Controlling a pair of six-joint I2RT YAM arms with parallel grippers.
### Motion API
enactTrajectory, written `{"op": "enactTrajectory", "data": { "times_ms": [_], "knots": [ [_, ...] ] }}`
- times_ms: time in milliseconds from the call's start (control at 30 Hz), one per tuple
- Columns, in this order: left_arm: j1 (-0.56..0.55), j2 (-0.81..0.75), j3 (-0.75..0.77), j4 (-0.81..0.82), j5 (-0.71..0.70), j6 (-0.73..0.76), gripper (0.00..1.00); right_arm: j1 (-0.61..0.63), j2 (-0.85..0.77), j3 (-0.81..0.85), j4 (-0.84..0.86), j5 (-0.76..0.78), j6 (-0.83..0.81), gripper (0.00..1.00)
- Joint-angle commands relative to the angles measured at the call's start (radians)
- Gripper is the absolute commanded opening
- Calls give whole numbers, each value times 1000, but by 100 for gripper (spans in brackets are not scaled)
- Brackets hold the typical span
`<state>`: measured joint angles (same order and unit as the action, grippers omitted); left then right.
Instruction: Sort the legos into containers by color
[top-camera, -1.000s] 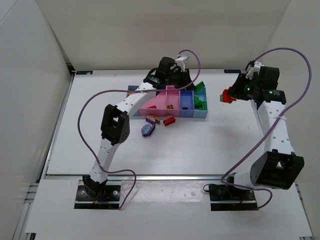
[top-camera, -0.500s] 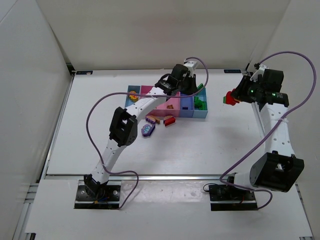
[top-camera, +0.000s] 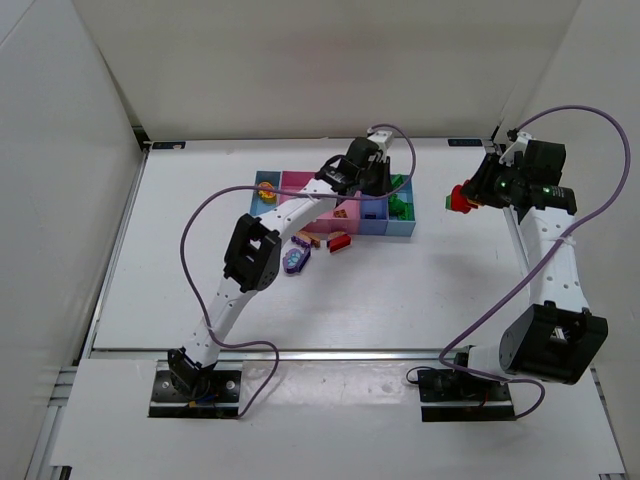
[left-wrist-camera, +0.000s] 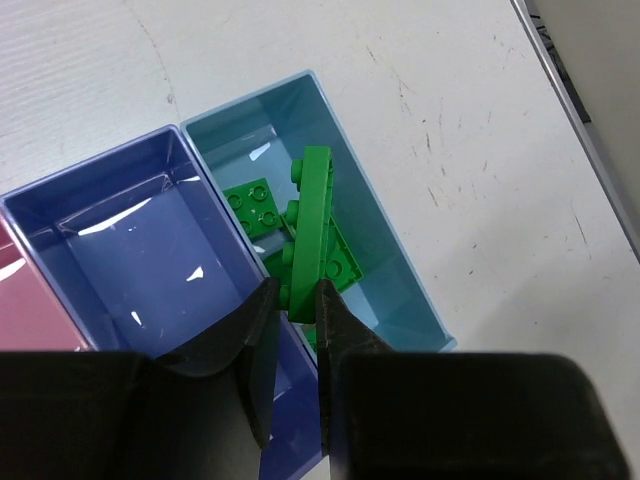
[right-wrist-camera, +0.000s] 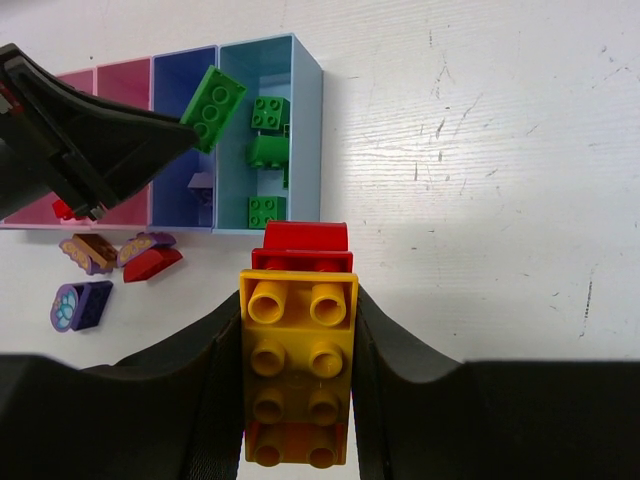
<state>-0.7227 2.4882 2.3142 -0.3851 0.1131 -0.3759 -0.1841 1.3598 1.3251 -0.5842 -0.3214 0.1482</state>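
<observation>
Fingers of the left gripper (left-wrist-camera: 293, 300) pinch a green lego (left-wrist-camera: 312, 215) over the light-blue container (left-wrist-camera: 395, 265), arm stretched far forward. Right gripper (right-wrist-camera: 298, 335), raised off to its right, clamps a yellow-red stack (right-wrist-camera: 298, 300).

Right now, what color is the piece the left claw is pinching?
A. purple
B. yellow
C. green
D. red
C: in the left wrist view the left gripper is shut on a long green lego, held over the light blue bin where other green pieces lie.
</observation>
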Motion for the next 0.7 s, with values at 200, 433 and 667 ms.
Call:
{"op": "enactTrajectory", "data": {
  "times_ms": [200,433,667],
  "knots": [
    [-3,-14,-18,58,72,6,47,-5,-21,-7,27,-30,2,0],
    [3,-26,-13,83,146,46,72,-5,4,5,40,-57,10,0],
    [83,-184,-131,254,501,83,70,-5,30,3,66,-178,5,0]
  ]
}}
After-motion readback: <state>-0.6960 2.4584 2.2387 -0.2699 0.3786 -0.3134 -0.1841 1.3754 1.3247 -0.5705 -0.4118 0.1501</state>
